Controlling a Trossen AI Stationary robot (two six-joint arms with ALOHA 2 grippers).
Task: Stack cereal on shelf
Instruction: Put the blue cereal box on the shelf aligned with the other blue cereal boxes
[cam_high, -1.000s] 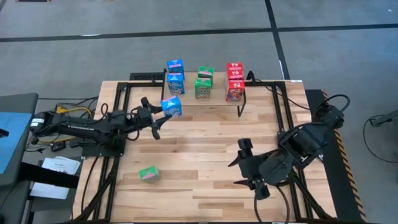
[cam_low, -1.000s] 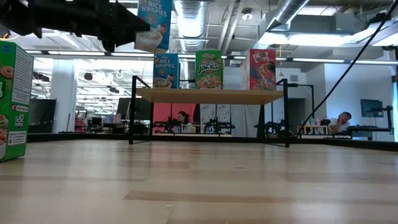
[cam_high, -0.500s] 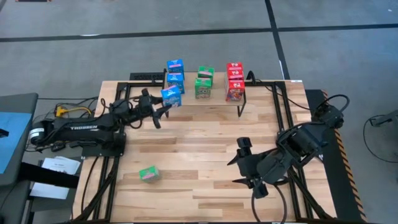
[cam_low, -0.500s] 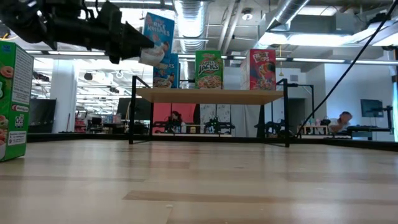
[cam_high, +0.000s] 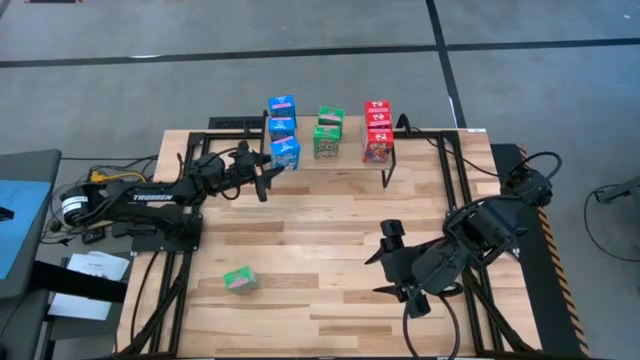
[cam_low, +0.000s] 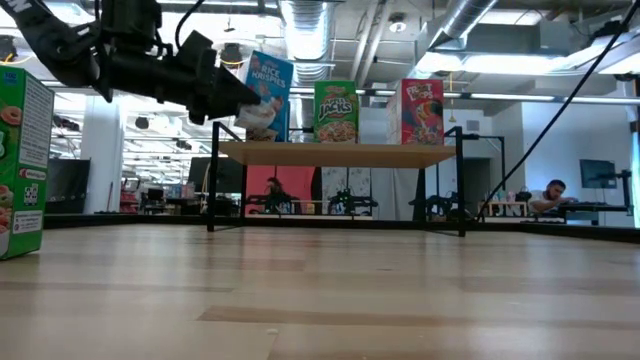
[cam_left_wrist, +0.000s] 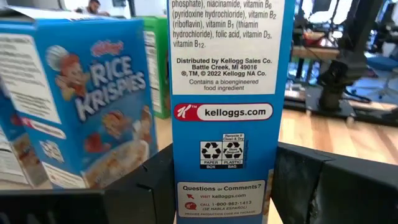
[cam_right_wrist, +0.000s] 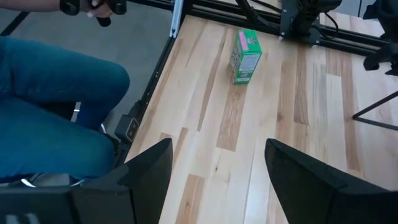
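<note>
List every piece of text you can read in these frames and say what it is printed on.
"RICE KRISPIES": held blue box in the left gripper, and blue box on the shelf.
"kelloggs.com", "Battle Creek, MI 49016", "Questions or Comments?": held box's side panel.
"APPLE JACKS": green box on shelf.
"TROSSEN": left arm.
Red box front, table's green box: too small.

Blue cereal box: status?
Left tool shut on blue box, at shelf edge. Right tool open, idle. Green box loose on table.
</note>
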